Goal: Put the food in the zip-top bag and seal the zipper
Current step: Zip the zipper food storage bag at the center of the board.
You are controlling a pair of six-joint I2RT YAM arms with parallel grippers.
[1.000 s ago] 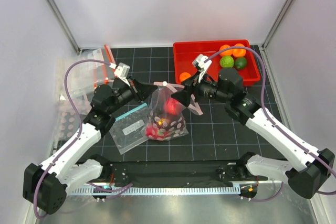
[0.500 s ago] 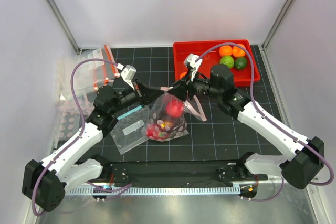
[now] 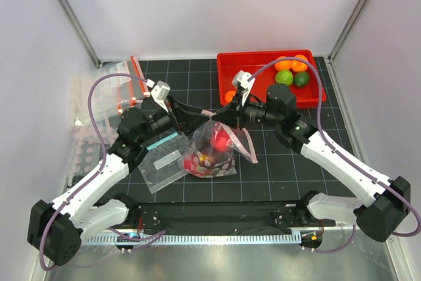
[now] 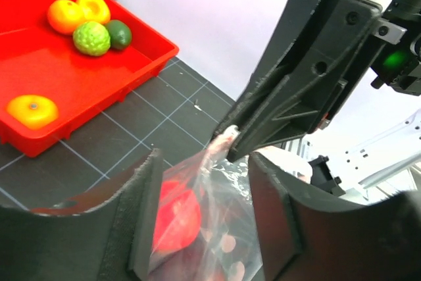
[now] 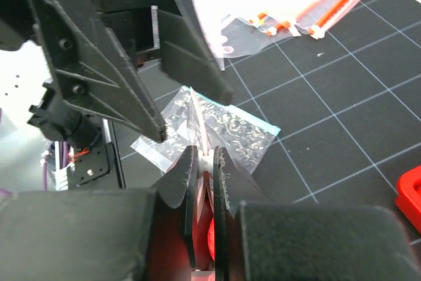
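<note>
The zip-top bag (image 3: 212, 156), clear with white dots, hangs over the mat mid-table with the food inside: a red round fruit (image 3: 221, 138) and smaller pieces low down (image 3: 195, 161). My right gripper (image 3: 221, 116) is shut on the bag's top edge, pinching the zipper (image 5: 205, 157) between its pads. A loose pink end of the strip trails to the right (image 3: 248, 144). My left gripper (image 3: 200, 118) is open, with its fingers (image 4: 143, 215) standing either side of the bag (image 4: 223, 202) without gripping it. The red fruit (image 4: 175, 218) shows through the plastic.
A red tray (image 3: 230, 70) at the back right holds oranges and green fruits (image 3: 284, 76). A plain clear bag with a teal strip (image 3: 162, 159) lies flat left of the dotted bag. More clear bags (image 3: 108, 93) lie at the left edge.
My left gripper has let go of the bag's mouth and opened. My right gripper has moved left and closed on the zipper edge. The bag hangs slightly lower.
</note>
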